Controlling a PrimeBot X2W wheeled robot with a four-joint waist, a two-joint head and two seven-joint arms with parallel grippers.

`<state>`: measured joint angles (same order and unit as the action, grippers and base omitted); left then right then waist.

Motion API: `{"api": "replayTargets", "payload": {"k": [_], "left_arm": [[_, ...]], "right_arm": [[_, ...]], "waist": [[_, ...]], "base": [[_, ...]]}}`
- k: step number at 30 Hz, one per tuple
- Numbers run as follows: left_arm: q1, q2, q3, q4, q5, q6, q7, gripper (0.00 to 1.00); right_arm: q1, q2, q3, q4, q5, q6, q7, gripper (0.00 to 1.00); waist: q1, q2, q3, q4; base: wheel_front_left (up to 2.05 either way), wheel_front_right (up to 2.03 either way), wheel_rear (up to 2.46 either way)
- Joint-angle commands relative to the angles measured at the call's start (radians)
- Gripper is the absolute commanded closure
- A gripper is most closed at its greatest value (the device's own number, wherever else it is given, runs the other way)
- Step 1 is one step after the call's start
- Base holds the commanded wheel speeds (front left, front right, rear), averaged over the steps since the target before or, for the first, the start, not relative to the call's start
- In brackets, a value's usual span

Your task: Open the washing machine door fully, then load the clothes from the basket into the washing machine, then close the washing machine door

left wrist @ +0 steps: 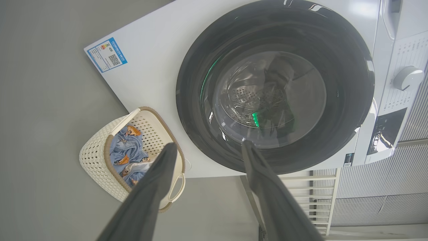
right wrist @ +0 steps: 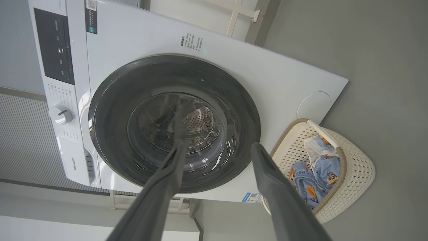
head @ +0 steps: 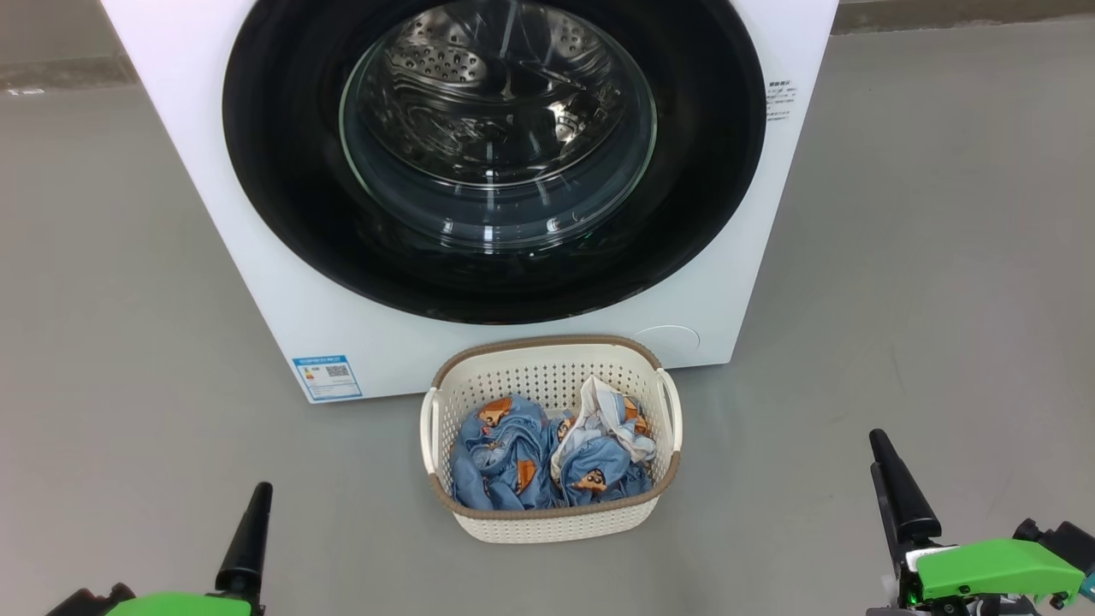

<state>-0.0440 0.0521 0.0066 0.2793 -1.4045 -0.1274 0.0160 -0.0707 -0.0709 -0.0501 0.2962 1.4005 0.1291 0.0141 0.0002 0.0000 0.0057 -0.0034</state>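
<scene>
Left gripper: low at the left of the head view, over the grey floor, well apart from the basket. Its fingers are spread wide with nothing between them.

Blue sticker: on the lower left corner of the washing machine front.

Washing machine door: shut, lying flush against the white front. The steel drum shows through its glass window.

Basket: stands on the floor just in front of the machine, below the door.

Clothes: a crumpled light blue bundle inside the basket, with white lining showing on its right side.

Right gripper: low at the right of the head view, fingers wide apart and empty, well clear of the basket.
</scene>
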Motion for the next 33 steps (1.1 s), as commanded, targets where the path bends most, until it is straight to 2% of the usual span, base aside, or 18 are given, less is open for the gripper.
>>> {"api": "replayTargets", "payload": {"k": [1,33], "left_arm": [[-0.050,0.024,0.007,-0.035,0.029,-0.001,-0.012,0.00],[-0.083,0.060,-0.011,-0.027,0.516,-0.002,-0.109,0.00]], "right_arm": [[-0.051,-0.019,0.012,-0.032,-0.029,0.000,-0.012,0.00],[-0.112,-0.055,0.087,-0.020,-0.457,0.001,-0.108,0.00]], "waist": [[-0.0001,0.0000,0.000,0.000],[-0.0001,0.0000,-0.005,-0.002]], "base": [[0.00,0.00,0.00],[0.00,0.00,0.00]]}}
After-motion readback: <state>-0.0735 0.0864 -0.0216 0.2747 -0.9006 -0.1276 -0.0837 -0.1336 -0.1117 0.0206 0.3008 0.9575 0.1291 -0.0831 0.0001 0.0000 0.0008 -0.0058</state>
